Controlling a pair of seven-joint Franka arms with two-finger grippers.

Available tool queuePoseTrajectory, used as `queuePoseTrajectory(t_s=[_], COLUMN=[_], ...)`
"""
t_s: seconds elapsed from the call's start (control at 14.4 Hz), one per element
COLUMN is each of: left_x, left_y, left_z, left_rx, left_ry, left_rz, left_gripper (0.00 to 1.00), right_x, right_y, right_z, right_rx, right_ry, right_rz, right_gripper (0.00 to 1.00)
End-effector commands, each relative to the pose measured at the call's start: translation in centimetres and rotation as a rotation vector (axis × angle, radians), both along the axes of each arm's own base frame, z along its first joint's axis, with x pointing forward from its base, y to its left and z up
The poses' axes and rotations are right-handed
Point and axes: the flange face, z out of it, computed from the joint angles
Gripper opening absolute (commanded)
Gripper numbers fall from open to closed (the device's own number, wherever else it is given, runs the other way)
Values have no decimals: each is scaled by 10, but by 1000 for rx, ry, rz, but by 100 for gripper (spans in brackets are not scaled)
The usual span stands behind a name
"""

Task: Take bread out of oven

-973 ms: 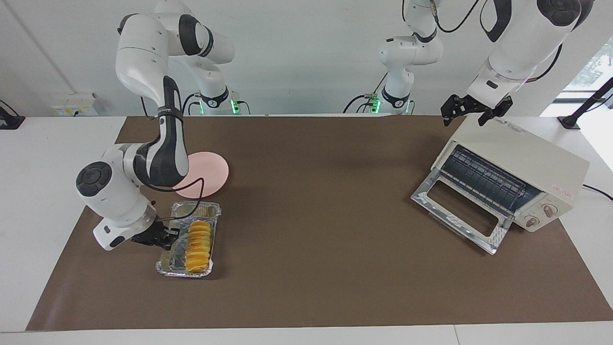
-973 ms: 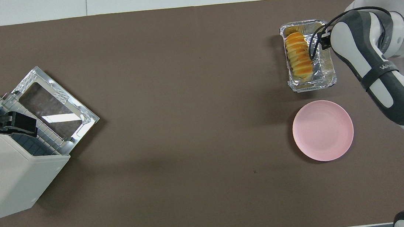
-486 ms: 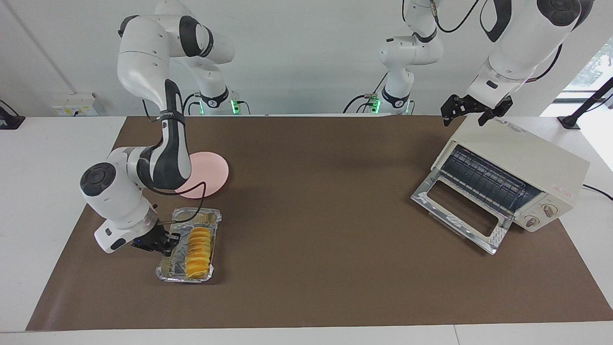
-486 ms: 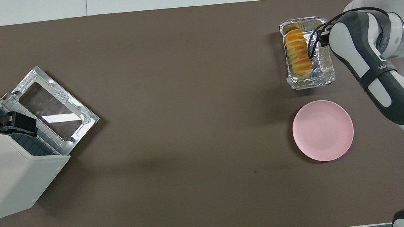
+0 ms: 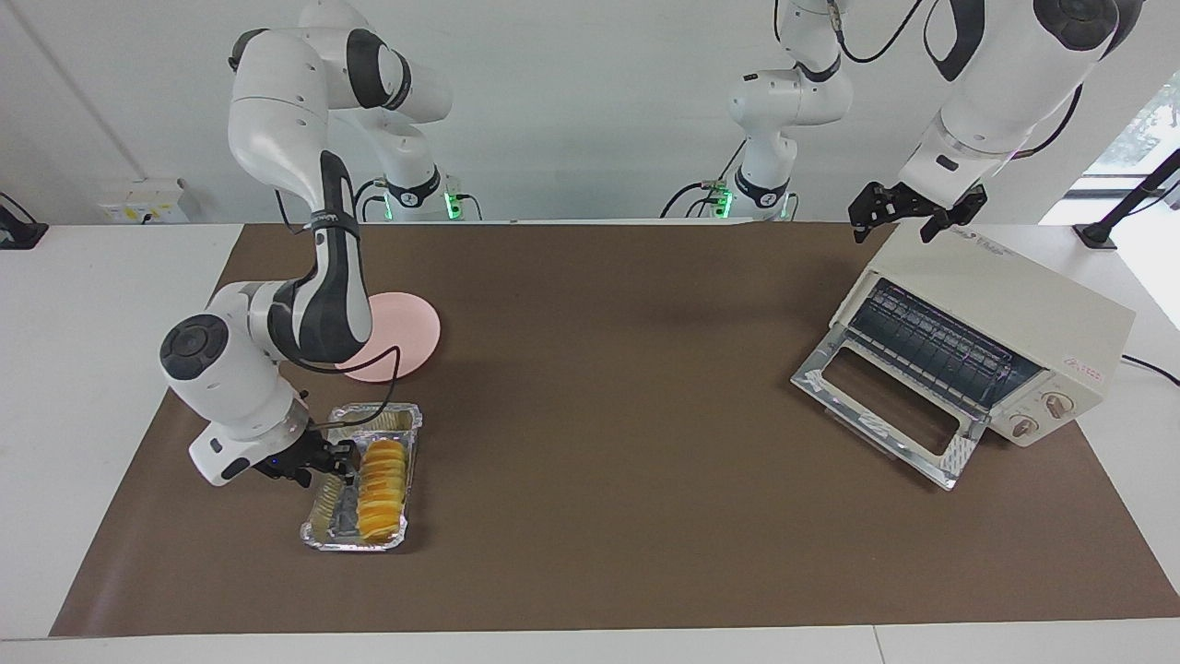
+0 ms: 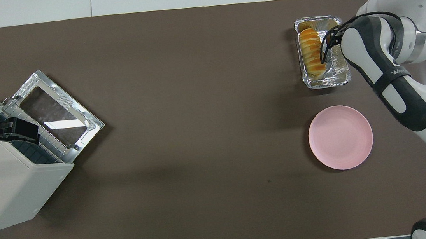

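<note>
Your right gripper point(image 5: 324, 461) opens over the crinkled silver foil tray; slide gently so the golden-yellow ridged bread point(image 5: 381, 476) stays in. The left gripper point(image 5: 908, 214) waits over the cream-white boxy oven point(image 5: 1014, 309); its fingers are open.

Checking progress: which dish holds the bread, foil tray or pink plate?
The foil tray holds the bread; the pink plate, nearer the robots, is bare.
</note>
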Motion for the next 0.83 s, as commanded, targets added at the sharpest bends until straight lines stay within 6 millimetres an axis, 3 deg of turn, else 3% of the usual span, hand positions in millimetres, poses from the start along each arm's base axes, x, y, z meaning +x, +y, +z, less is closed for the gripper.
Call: queuePoseTrajectory(t_s=[0.0, 0.28, 0.76], left_x=[-9, -9, -9], left_y=[3, 3, 3], left_z=[3, 2, 2], left_rx=[-14, -13, -13], left_ry=[0, 1, 1], left_rz=[-1, -1, -1], left_gripper=[100, 100, 100], right_x=[-8, -5, 0], right_y=[5, 32, 61], right_z=[21, 22, -5], right_rx=[-6, -46, -101], right_ry=[24, 13, -15], right_rz=[31, 23, 7], right_gripper=[100, 100, 100])
